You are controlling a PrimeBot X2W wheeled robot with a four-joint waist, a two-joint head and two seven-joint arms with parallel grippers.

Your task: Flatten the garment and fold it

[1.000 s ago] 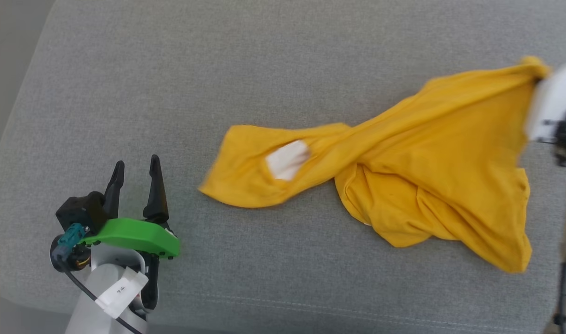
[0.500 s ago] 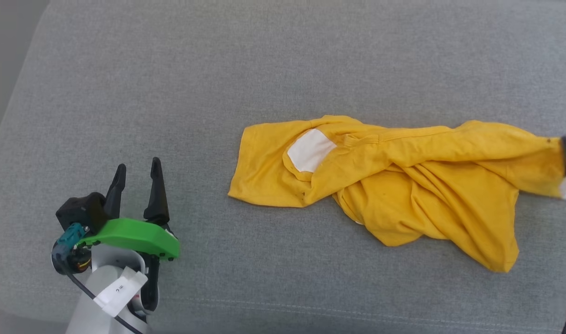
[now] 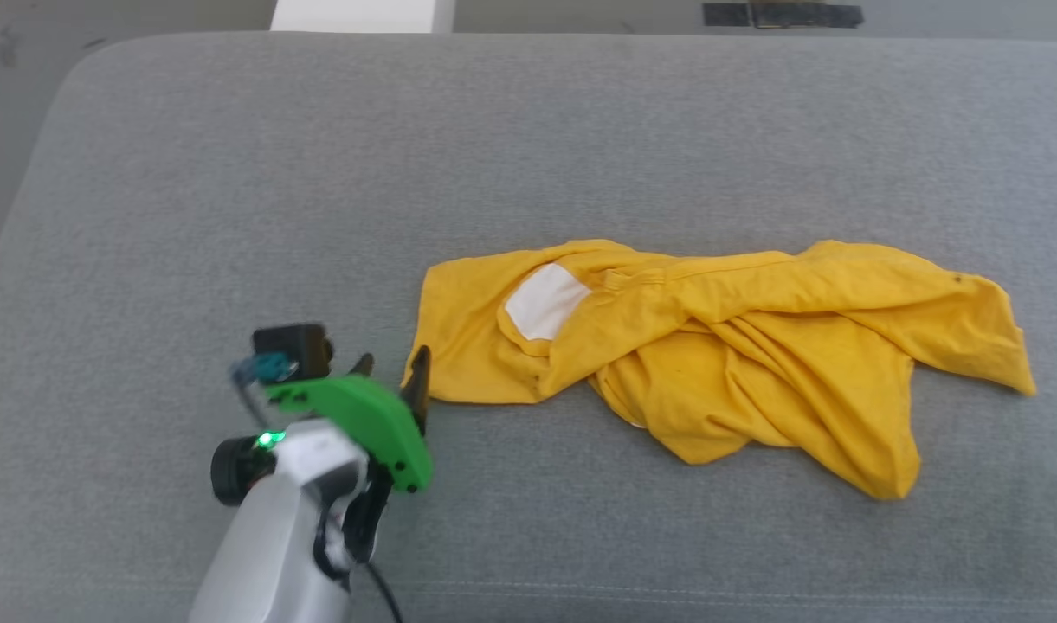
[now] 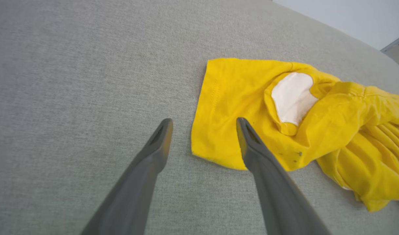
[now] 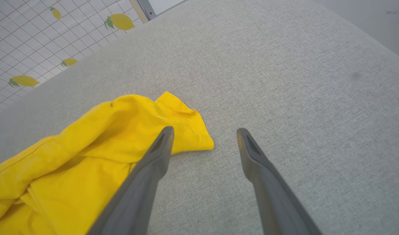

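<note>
Yellow cotton, all of it down on the cushion: the garment (image 3: 718, 346) lies as a long rumpled strip running left to right across the grey upholstered surface (image 3: 234, 173), centre to right in the head view. Not flat yet. The middle is bunched into ridges and looks twisted, and a lobe hangs toward the robot on the right side. A white patch (image 3: 545, 301) shows through an opening near the left end. No tiger face visible, so my guess is the print is underneath or folded inside.

The left end is the tidiest part: one flat panel with a stitched hem and a clean corner nearest the robot.

left gripper (image 4: 203, 122): fingers spread, nothing between them, straddling that near-left corner in its wrist view. One finger sits over the cloth edge, the other over bare cushion. Reads as lined up for a corner pinch. Can't tell whether the tips touch the fabric.

right gripper (image 5: 204, 130): also spread and empty, low over the cushion just beside the hemmed right-hand tip of the shirt. That tip lies free on the surface.

Judgement: one gripper per end makes sense because pulling the ends apart should take out the twist. Flattening is barely started, folding not begun. Risk is pinching a single layer, which would only drag the bunch sideways.
</note>
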